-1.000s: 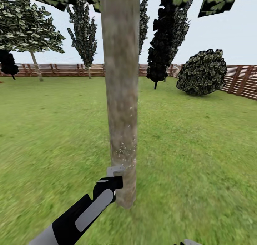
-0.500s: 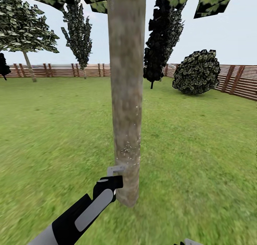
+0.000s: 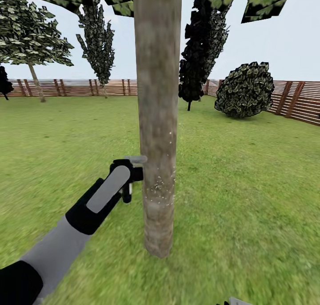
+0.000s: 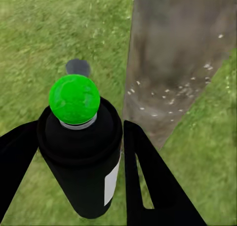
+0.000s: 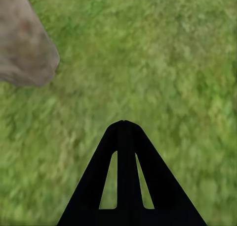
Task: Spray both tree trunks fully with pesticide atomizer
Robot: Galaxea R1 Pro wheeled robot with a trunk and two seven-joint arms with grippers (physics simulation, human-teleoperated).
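The near tree trunk rises straight in front of me, mottled grey-brown, with white pesticide specks on its lower part. My left gripper is shut on the pesticide atomizer, which hangs just left of the trunk. In the left wrist view the atomizer is a dark bottle with a green dome between the fingers, facing the speckled trunk. The second tree stands far left by the fence. My right gripper is shut, empty, over grass near the trunk's base.
Grass lawn spreads all round. A brown slatted fence rings it. Dark conifers and a round bush stand behind the trunk to the right, another conifer to the left.
My left arm has lifted the atomizer from low on the trunk to beside the speckled patch. Earlier, the camera shifted a little, moving the trunk rightward in view.
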